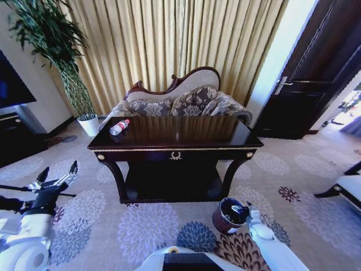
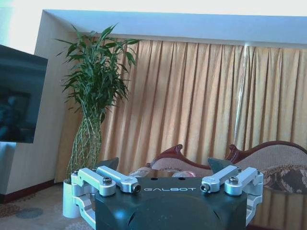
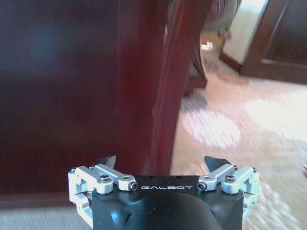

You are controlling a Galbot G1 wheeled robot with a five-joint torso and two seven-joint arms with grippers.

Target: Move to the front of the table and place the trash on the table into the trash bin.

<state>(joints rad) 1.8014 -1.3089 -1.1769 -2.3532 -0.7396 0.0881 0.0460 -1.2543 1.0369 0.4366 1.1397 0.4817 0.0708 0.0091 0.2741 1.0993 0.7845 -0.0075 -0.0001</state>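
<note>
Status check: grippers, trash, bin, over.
Left gripper open, empty, low left of dark-wood table. Right gripper open, empty, over round reddish-brown bin. Clear red-capped bottle lying on table's left end. Path unobstructed.

The table (image 1: 225,137) stands on the floral carpet (image 1: 146,231), its glossy dark top edged in gold with a gold emblem (image 1: 176,155) at front centre. A clear plastic bottle (image 1: 119,127) with a red cap lies on its side at about ten o'clock on the top. The trash bin (image 1: 230,215) stands on the carpet at about five o'clock from the table, just beside its front right leg.
</note>
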